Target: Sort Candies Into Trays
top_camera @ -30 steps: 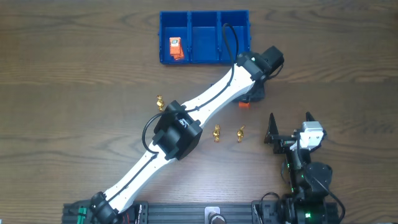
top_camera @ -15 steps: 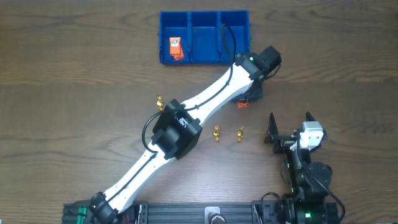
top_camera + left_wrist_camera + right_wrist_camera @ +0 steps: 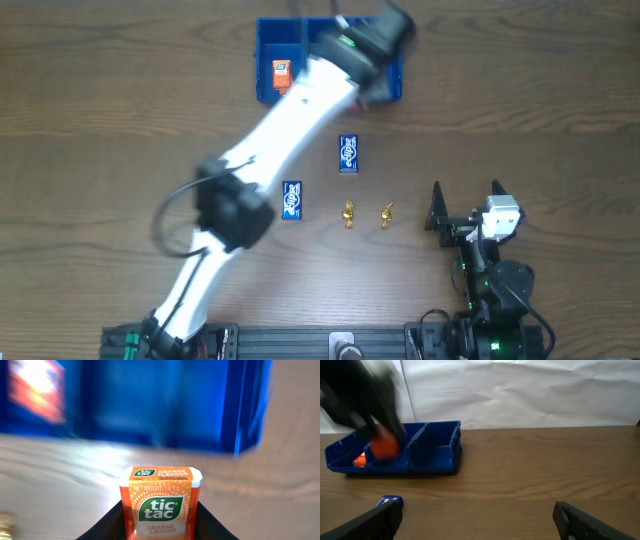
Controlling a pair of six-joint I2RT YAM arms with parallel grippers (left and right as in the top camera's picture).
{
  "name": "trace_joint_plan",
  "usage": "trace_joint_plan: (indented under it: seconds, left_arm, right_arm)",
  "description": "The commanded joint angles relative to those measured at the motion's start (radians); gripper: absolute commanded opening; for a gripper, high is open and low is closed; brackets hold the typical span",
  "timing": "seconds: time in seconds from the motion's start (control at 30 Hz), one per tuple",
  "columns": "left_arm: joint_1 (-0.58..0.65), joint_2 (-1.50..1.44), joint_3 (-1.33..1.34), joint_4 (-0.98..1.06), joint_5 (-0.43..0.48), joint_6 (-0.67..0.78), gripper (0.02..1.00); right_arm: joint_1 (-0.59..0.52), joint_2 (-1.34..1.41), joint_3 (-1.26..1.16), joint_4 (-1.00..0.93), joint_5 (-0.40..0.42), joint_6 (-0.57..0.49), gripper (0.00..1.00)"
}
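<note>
Left gripper [image 3: 161,527] clamped an orange candy box [image 3: 161,500], white-lidded with a green-and-white label, near the blue tray [image 3: 240,405]. Right gripper [image 3: 475,522] stood open. A blue printed candy [image 3: 348,154] lay on the wood-grain table [image 3: 545,475]; white backdrop [image 3: 520,390] behind.

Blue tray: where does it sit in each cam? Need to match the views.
Top view: blue tray at top centre, partly under the left arm.
Left wrist view: blue tray close, just beyond the held candy box.
Right wrist view: blue tray far off across the wood.
Shared landmark: the orange box lying in its end compartment.
</note>
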Motion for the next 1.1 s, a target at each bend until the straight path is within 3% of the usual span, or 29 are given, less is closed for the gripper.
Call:
trace_joint_plan:
  seconds: [0.03,0.3,0.77,0.9,1.03,1.1]
  left_arm:
    - [0.145,-0.093,0.018,-0.005,-0.074,0.177,0.354]
    - [0.276,-0.024,0.017,-0.005,0.003,0.315,0.347]
    - [0.308,0.086,0.017,0.032,0.071,0.406,0.360]
    - [0.318,0.087,0.017,0.047,0.077,0.406,0.465]
    - [0.341,0.087,0.017,0.057,0.092,0.405,0.720]
    - [0.356,0.081,0.017,0.074,0.117,0.406,0.781]
  right_arm:
    - [0.008,-0.007,-0.006,-0.002,0.009,-0.013,0.998]
    - [0.008,-0.007,-0.006,-0.002,0.009,-0.013,0.998]
    - [0.008,-0.007,-0.006,-0.002,0.009,-0.013,0.998]
    - [0.008,-0.007,-0.006,-0.002,0.008,-0.013,0.998]
    - [0.008,-0.007,-0.006,-0.002,0.008,-0.013,0.998]
    - [0.008,-0.007,-0.006,-0.002,0.008,-0.012,0.998]
